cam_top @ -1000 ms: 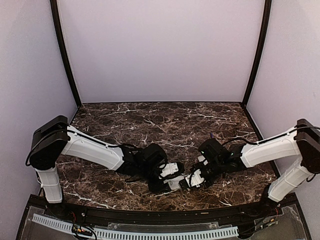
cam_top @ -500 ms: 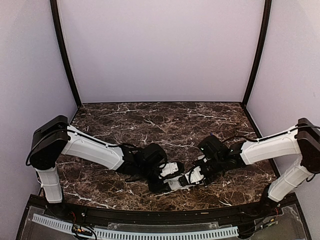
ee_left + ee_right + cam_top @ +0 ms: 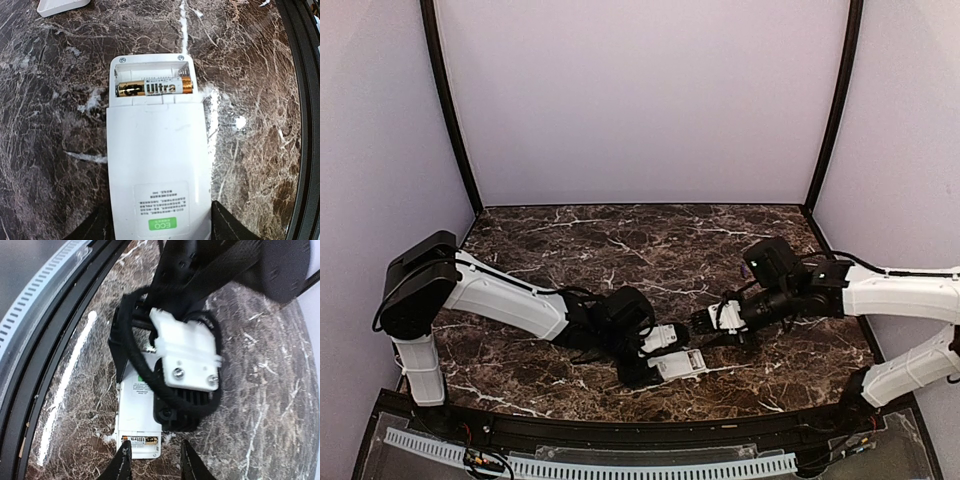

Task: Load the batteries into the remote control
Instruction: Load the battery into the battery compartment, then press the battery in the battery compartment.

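Observation:
The white remote control (image 3: 157, 165) lies back-up on the marble, also visible from above (image 3: 682, 364). Its battery bay is uncovered at the far end. One black-and-gold battery (image 3: 154, 88) sits in the nearer slot, and the slot beyond it holds nothing. My left gripper (image 3: 160, 227) is opening around the remote's label end, a dark finger beside each long side. Just right of the remote, my right gripper (image 3: 712, 326) hangs open and empty. In the right wrist view its fingertips (image 3: 122, 462) hover above the bay end, where the battery (image 3: 139, 441) shows.
A white plastic piece (image 3: 60, 6) lies on the marble beyond the remote, to its left. The table's black front rim (image 3: 55, 335) and the slotted cable duct (image 3: 590, 466) run close on the near side. The left wrist's housing and cables (image 3: 186, 355) overhang the remote.
My right gripper has opened and drawn back up, away from the remote's bay end. The left arm and the remote have stayed put.

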`<state>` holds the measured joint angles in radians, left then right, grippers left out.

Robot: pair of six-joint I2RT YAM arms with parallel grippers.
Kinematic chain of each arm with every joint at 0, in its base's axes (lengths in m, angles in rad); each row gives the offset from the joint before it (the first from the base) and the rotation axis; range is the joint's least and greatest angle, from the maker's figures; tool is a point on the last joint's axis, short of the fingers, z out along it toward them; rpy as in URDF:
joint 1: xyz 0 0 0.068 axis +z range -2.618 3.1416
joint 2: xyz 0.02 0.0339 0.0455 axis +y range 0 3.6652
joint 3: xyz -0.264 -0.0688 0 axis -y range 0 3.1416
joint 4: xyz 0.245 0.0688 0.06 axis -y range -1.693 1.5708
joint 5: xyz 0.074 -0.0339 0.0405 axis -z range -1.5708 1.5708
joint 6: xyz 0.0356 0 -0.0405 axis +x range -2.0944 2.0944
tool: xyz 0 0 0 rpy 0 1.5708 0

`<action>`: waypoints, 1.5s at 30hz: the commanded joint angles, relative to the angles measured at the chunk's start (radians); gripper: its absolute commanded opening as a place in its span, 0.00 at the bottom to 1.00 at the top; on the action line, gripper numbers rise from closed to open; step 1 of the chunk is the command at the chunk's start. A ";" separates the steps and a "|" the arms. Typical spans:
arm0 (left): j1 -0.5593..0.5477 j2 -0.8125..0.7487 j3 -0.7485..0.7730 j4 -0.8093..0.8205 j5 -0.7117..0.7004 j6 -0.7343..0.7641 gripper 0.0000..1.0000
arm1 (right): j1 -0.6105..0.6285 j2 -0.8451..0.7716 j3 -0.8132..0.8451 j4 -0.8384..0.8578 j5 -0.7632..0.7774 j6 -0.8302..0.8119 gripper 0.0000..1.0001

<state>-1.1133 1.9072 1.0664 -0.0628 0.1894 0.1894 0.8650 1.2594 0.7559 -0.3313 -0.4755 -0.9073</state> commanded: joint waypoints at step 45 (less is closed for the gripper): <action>0.078 -0.404 -0.254 -0.105 -0.243 -0.383 0.95 | 0.088 0.396 0.217 -0.232 0.259 1.638 0.08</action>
<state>-1.0317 1.5017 0.8181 -0.1387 -0.0467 -0.1951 0.9401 1.6268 0.9627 -0.5743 -0.1932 0.7307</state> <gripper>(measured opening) 0.954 0.073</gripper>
